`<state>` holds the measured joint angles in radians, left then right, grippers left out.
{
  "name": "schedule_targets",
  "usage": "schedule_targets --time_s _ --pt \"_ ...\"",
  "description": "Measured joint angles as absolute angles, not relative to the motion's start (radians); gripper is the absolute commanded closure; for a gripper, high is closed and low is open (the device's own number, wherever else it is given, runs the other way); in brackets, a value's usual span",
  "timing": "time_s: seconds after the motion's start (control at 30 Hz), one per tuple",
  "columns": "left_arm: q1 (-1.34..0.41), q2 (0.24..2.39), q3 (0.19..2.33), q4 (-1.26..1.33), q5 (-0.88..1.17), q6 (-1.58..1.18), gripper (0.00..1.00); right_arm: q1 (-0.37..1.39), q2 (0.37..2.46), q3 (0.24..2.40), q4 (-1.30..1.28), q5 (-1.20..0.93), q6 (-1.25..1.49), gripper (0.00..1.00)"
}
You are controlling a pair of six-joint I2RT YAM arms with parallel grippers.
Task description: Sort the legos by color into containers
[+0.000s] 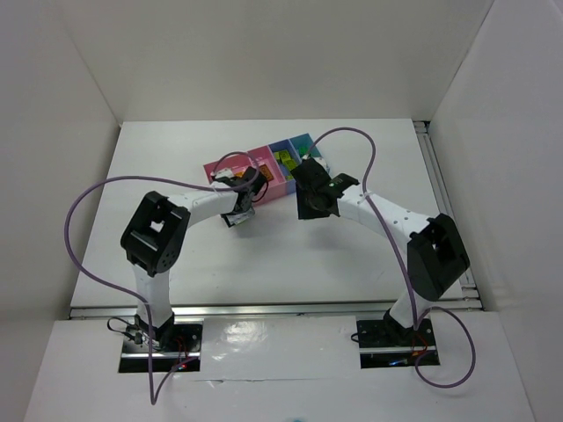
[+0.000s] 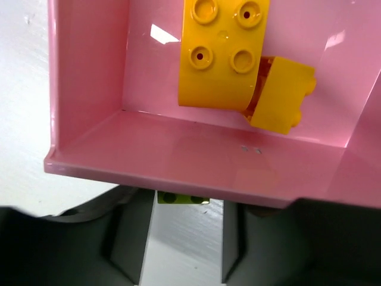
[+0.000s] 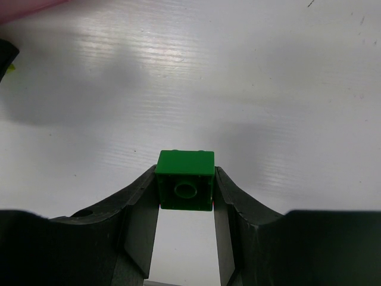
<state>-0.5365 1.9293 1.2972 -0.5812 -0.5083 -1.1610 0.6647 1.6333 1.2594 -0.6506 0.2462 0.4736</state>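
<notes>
Right tool (image 3: 186, 192) clamped on a dark green lego (image 3: 185, 173); containers (image 1: 280, 186) lie just ahead-left, toward the worktop's (image 1: 290, 255) far edge.

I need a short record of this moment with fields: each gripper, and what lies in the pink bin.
right gripper: shut on a small dark green studded plastic brick, over the white table
left gripper: just outside a wall of the pink open-topped plastic bin; lime green brick between its tips, grip unclear
pink bin contents: two orange-yellow studded bricks, close together
</notes>
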Motion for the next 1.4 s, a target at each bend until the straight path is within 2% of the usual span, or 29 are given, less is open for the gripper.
schedule_targets --time_s 0.1,0.2,0.37,0.6,0.73,0.87,0.93,1.0,1.03,1.1,1.13,1.27,1.4 --pt "-0.537 1.926 1.284 -0.549 -0.509 -1.162 0.62 0.665 1.641 1.269 -0.658 0.251 0.473 0.68" --pt "-0.538 1.903 1.253 -0.529 -0.508 -1.152 0.70 0.660 1.650 1.298 -0.657 0.273 0.465 0.67" --pt "-0.565 1.818 1.220 -0.547 -0.499 -1.079 0.71 0.597 1.685 1.425 -0.638 0.292 0.436 0.66" --pt "-0.599 1.630 1.242 -0.553 -0.393 -0.996 0.72 0.451 1.911 1.697 -0.525 0.326 0.381 0.66" --pt "-0.599 1.641 1.346 -0.556 -0.334 -0.959 0.72 0.422 2.066 1.823 -0.488 0.338 0.356 0.66" --pt "-0.599 1.718 1.491 -0.549 -0.291 -0.938 0.71 0.408 2.147 1.840 -0.453 0.326 0.347 0.65" --pt "-0.599 1.782 1.578 -0.546 -0.270 -0.933 0.69 0.405 2.172 1.848 -0.448 0.322 0.346 0.57" --pt "-0.599 1.855 1.659 -0.539 -0.256 -0.920 0.67 0.403 2.197 1.868 -0.438 0.321 0.347 0.41" --pt "-0.599 1.897 1.701 -0.535 -0.241 -0.917 0.65 0.398 2.209 1.884 -0.434 0.319 0.348 0.24" --pt "-0.595 1.966 1.766 -0.532 -0.215 -0.913 0.63 0.396 2.222 1.907 -0.424 0.310 0.352 0.12" --pt "-0.593 2.001 1.799 -0.534 -0.202 -0.912 0.63 0.395 2.222 1.911 -0.422 0.303 0.349 0.09" --pt "-0.586 2.088 1.876 -0.538 -0.183 -0.891 0.62 0.387 2.200 1.915 -0.412 0.292 0.348 0.09" --pt "-0.572 2.145 1.956 -0.540 -0.175 -0.885 0.62 0.366 2.093 1.863 -0.411 0.320 0.370 0.09"
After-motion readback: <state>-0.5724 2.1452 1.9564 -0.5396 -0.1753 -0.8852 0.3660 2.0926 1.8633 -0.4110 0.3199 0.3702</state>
